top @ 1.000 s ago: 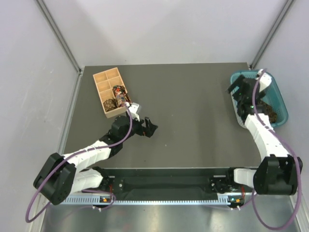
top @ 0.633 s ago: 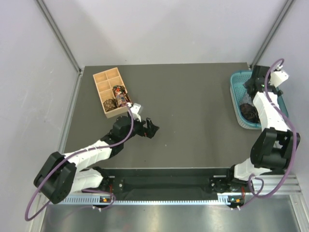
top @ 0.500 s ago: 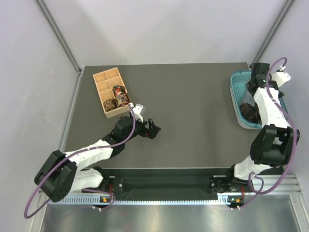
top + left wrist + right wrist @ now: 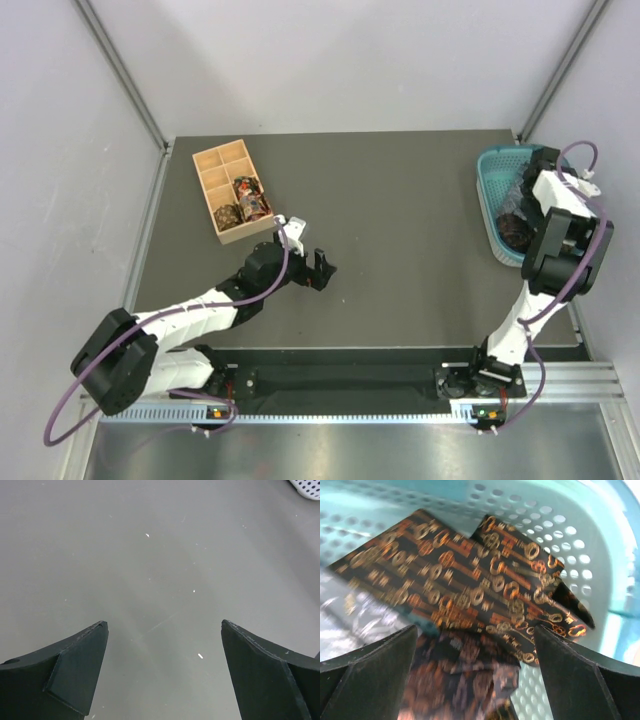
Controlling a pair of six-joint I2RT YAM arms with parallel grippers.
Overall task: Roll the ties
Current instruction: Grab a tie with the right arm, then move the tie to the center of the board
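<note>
Ties lie heaped in the teal basket (image 4: 490,172) at the right: a dark tie with orange-gold key figures (image 4: 470,575), a maroon-brown one (image 4: 455,680) under it, a grey silvery one (image 4: 345,620) at the left. In the top view they show as a dark heap (image 4: 512,226). My right gripper (image 4: 475,652) is open just above this heap, inside the basket, touching nothing. Three rolled ties (image 4: 248,190) sit in the tan wooden box (image 4: 212,164). My left gripper (image 4: 322,266) is open and empty over bare table (image 4: 160,580), right of the box.
The wooden box stands at the table's back left with several compartments. The basket stands at the back right corner, close to the table's right edge. Grey walls enclose the table on three sides.
My right arm has swung up and folded over the basket, bringing its gripper down close over the ties. My left gripper has shifted slightly right over the table.
</note>
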